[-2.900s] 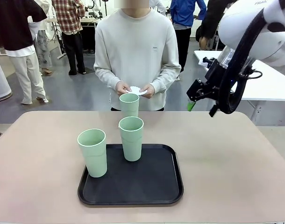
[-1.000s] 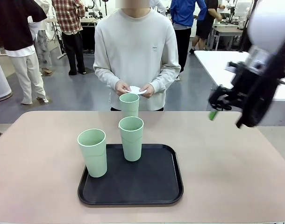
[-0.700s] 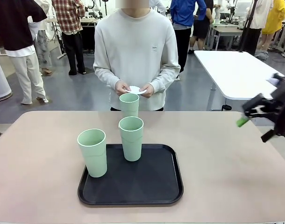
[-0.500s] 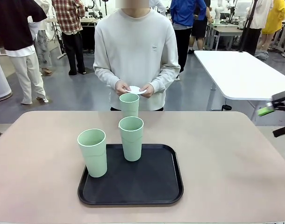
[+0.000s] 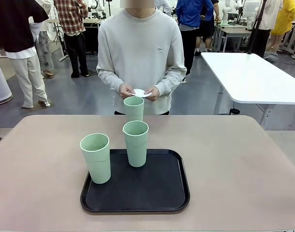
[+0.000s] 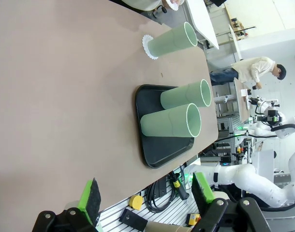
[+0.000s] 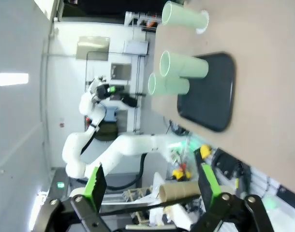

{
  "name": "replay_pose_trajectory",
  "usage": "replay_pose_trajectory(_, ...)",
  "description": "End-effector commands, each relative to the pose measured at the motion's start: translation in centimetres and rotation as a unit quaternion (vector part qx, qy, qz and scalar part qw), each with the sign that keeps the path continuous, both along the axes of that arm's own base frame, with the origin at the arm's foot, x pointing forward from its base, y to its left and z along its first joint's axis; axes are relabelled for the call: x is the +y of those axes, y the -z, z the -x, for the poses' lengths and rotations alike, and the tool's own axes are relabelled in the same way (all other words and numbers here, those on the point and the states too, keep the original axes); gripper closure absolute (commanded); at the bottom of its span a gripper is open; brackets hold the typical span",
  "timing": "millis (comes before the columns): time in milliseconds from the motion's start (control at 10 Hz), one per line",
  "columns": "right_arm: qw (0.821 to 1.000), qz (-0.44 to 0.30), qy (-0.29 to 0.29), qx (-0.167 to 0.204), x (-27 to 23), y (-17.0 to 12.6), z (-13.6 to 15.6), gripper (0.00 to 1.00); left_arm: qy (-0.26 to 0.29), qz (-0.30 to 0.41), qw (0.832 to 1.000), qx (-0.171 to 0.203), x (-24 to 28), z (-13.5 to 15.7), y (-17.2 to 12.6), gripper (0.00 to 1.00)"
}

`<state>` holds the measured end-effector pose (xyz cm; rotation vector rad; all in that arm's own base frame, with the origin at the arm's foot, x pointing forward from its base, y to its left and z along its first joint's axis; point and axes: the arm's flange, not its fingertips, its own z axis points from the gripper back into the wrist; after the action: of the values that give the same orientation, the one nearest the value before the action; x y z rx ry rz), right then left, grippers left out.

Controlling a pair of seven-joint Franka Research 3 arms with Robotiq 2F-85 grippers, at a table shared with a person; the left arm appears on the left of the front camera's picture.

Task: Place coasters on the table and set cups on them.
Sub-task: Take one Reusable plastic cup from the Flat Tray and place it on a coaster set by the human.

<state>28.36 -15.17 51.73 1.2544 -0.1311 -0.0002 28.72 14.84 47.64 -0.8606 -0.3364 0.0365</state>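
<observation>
The left gripper (image 6: pixel 147 193) hangs jaws apart, empty; on the black tray (image 5: pixel 152 193) one cup (image 5: pixel 95 158) stands at 9 o'clock, a second cup (image 5: pixel 136 143) at 12; beyond, at 12, the third cup (image 5: pixel 133 108) sits on a coaster (image 6: pixel 148 46) on the table (image 5: pixel 234 159); a person's hands (image 5: pixel 127 91) hold another coaster (image 5: pixel 140 93); the right gripper (image 7: pixel 152 182) gapes empty.

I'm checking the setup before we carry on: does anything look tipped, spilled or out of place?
Nothing stands out. All three cups stand upright: two on the black tray, the far cup on a coaster on the table. No spill shows.
</observation>
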Motion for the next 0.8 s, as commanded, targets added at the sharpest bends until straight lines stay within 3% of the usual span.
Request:
replay_pose_trajectory(0,0.999,0.017,-0.027,0.044,-0.6,1.3,-0.7,0.0,-0.003,0.006,1.0,-0.005,-0.1,-0.1,0.0,0.0)
replay_pose_trajectory(100,0.997,0.02,-0.028,0.064,-0.6,1.7,-0.6,0.0,-0.003,0.006,1.0,-0.005,-0.1,-0.1,0.0,0.0)
replay_pose_trajectory(400,0.997,0.016,-0.042,0.056,-0.4,3.1,-0.4,0.0,-0.003,0.006,1.0,-0.005,-0.1,-0.1,0.0,0.0)
replay_pose_trajectory(500,0.997,0.007,-0.02,0.073,-0.3,2.8,-0.8,0.0,-0.003,0.006,1.0,-0.005,-0.1,-0.1,0.0,0.0)
replay_pose_trajectory(700,0.997,0.007,-0.02,0.073,-0.3,2.8,-0.8,0.0,-0.003,0.006,1.0,-0.005,-0.1,-0.1,0.0,0.0)
